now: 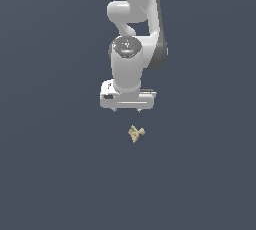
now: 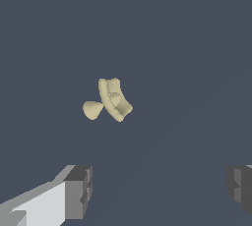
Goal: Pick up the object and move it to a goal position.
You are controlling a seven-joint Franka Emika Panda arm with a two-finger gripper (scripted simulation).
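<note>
The white Panda arm (image 1: 134,34) reaches down the middle of the exterior view, its wrist turned so the hand (image 1: 127,109) points straight at the flat, dark blue-grey surface (image 1: 50,174) beneath it. Only the stubby tips of the fingers show under the boxy white palm in that view.

The wrist view tells more: two dark grey finger pads (image 2: 78,190) stand far apart at opposite edges of the picture, so the hand is spread wide and nothing lies between them. It has hold of nothing.

The object (image 1: 135,133) is a tiny pale tan-yellow piece lying on the surface just below the hand in the exterior view and a little toward that view's right, clear of the fingers and not touching them. In the wrist view the object (image 2: 109,99) shows as a curved, ribbed chunk with a small rounded lobe jutting from one side. It lies ahead of the spread fingers, closer to the pad with the white finger body behind it than to the other.
</note>
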